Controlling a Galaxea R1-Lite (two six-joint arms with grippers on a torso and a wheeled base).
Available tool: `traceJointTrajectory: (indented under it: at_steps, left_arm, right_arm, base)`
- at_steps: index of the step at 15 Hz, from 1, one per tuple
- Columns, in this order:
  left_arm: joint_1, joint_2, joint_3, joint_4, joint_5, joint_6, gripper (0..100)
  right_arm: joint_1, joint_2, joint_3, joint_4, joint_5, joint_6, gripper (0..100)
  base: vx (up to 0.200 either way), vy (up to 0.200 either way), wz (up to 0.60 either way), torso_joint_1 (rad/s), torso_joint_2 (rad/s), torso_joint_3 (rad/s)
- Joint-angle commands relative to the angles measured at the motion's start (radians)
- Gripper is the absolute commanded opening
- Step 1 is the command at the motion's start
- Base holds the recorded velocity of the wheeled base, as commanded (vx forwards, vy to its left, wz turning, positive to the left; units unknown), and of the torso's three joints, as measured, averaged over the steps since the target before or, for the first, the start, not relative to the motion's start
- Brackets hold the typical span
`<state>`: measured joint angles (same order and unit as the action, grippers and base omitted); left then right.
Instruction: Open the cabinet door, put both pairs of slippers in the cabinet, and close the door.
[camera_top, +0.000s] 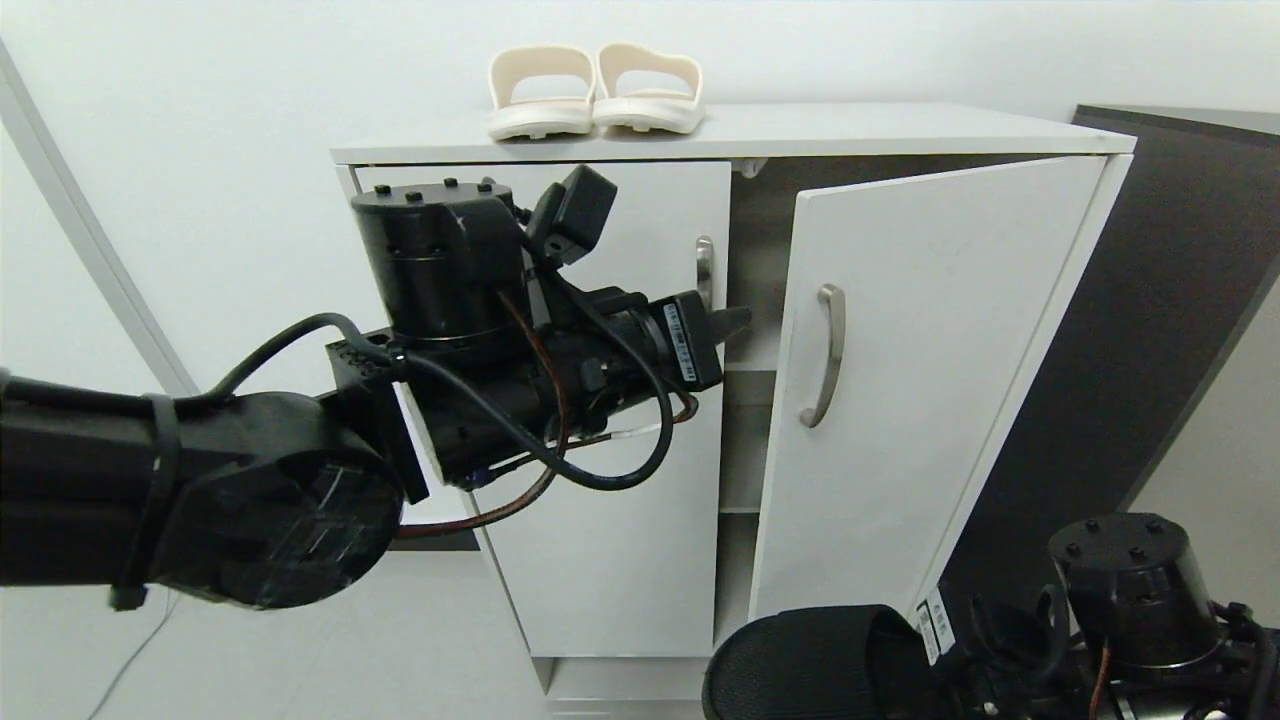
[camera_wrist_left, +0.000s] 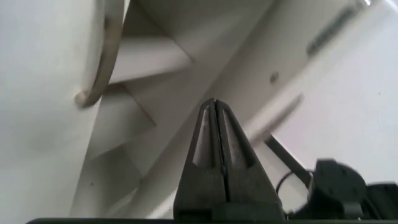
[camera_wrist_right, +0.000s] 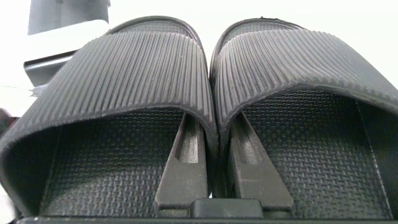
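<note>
Low at the near right, the black slippers (camera_top: 810, 660) sit on the right gripper (camera_wrist_right: 213, 121) as a pair, side by side and open ends toward the wrist. One finger goes inside each slipper, and the two adjoining inner walls are pinched between them. So the jaws are nearly closed, gripping both slippers at once with only those walls between them. This pair hangs in front of the lower part of the cabinet (camera_top: 900, 135), just below the bottom edge of the right door (camera_top: 930, 350), outside the cabinet. That door stands ajar, swung toward the near side, and a shelf (camera_top: 745, 375) shows in the dark gap behind it. The left door (camera_top: 620, 560) lies flat against the cabinet front. The left gripper (camera_top: 740, 322) hovers at the gap between the doors, just right of the left door's handle (camera_top: 704, 265) and below it. Its jaws are closed tight, finger against finger, holding nothing; whether the tips touch the door edge cannot be told. The beige slippers (camera_top: 595, 95) rest as a pair on the cabinet top, toward its left half, near the front edge. A white sticker (camera_top: 680, 340) sits on the left gripper body and another sticker (camera_top: 932, 620) by the right wrist, print too small to read.
</note>
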<state>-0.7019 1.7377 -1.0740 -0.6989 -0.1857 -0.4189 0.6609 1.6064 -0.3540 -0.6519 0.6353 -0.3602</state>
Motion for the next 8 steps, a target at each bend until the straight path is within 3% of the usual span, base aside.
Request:
traceJointTrajectory:
  at_steps: [1, 4, 8]
  left_arm:
    - [0.005, 0.062, -0.058, -0.001, 0.0, -0.009, 0]
    - [0.005, 0.143, -0.138, -0.002, -0.001, -0.02, 0]
    - [0.004, 0.161, -0.165, 0.007, -0.001, -0.023, 0]
  right_arm:
    - [0.006, -0.005, 0.003, 0.002, 0.001, -0.006, 0]
    - [0.006, 0.014, 0.003, 0.0, 0.001, -0.026, 0]
    - [0.006, 0.026, 0.003, -0.002, 0.001, -0.028, 0]
  base:
    - [0.0, 0.0, 0.0, 0.0, 0.0, 0.0]
    - [0.0, 0.0, 0.0, 0.0, 0.0, 0.0]
    - [0.0, 0.0, 0.0, 0.0, 0.0, 0.0]
